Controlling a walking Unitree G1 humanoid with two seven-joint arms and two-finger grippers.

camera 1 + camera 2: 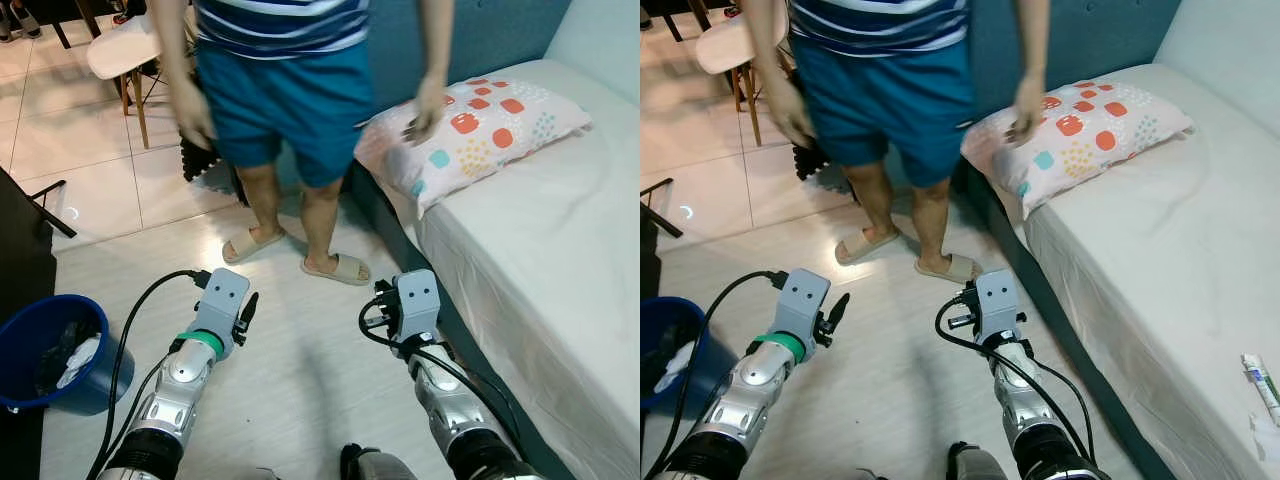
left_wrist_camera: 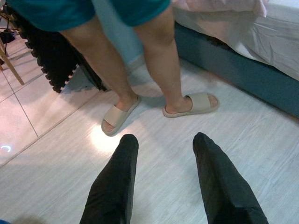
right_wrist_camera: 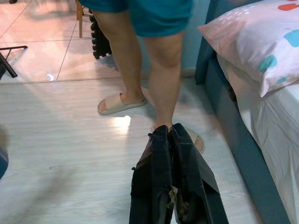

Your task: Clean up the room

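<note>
While both arms hover above the pale floor, the scene reads so:
Pillow [image 1: 470,135]: pink with coloured patches, far end of the bed, overhanging its left edge; a person's hand [image 1: 428,108] hangs in front of it.
Tube [image 1: 1261,380]: small, lying on the sheet at the near right.
Bed [image 1: 560,280]: white sheet, teal frame, along the right.
Left gripper [image 2: 163,184]: fingers spread wide, holding nothing, over bare floor.
Right gripper [image 3: 169,179]: fingers pressed together, nothing between them.
Person [image 1: 285,90]: striped top, blue shorts, beige slippers [image 1: 336,267], standing just beyond the grippers.
Bucket [image 1: 30,325]: blue, near left, with cloth inside.
Chair [image 1: 125,50]: white, far left.
</note>
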